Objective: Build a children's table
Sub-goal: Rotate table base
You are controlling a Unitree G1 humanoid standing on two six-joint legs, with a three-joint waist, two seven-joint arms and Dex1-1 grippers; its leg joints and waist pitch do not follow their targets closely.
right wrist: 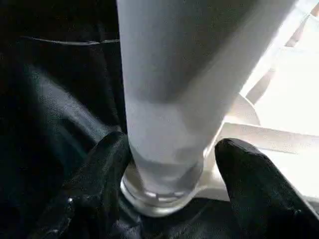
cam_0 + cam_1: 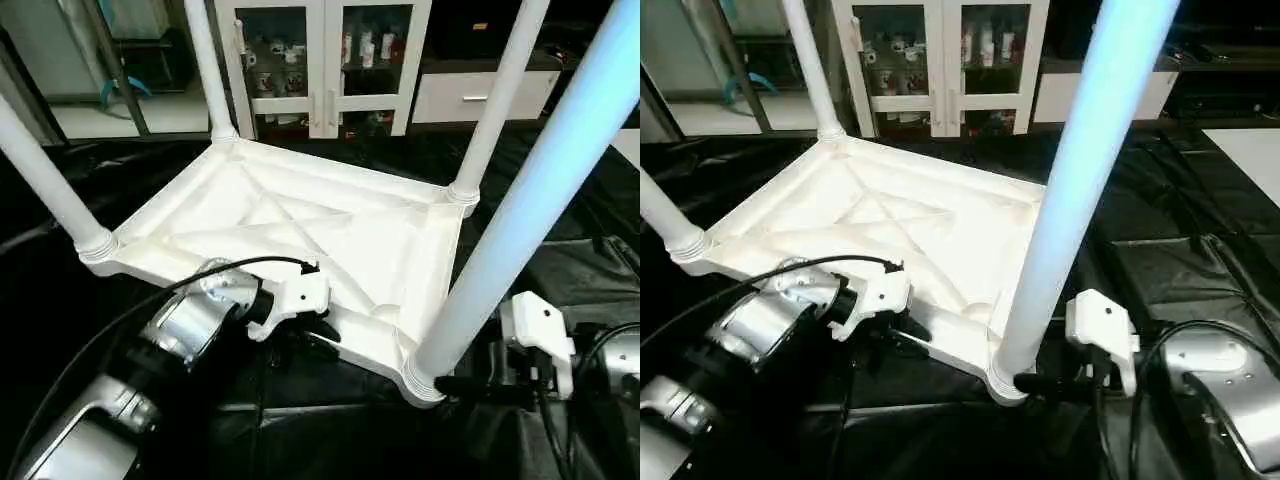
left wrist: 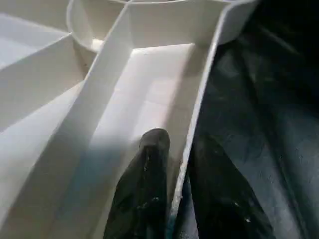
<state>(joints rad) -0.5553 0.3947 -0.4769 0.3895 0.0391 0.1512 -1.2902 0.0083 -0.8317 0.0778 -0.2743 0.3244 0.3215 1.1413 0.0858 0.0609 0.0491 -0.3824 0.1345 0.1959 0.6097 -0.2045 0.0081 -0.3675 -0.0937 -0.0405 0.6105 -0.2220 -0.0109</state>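
L pincer (image 3: 172, 199) pinches tabletop rim (image 3: 199, 99); R pincer (image 1: 174, 189) open astride base of near leg (image 2: 520, 210) (upright, closest to R arm).

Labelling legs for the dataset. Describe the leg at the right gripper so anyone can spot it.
Start at the upturned white table top on black sheeting. The nearest leg rises from its near right corner socket. Alone among the four, it has the right gripper straddling its base.

No readable text, labels, brands, numbers or signs anywhere. White ribbed plastic table top (image 2: 300, 235) is unmarked; items in the white glass-door cabinet (image 2: 325, 60) are too small to read.
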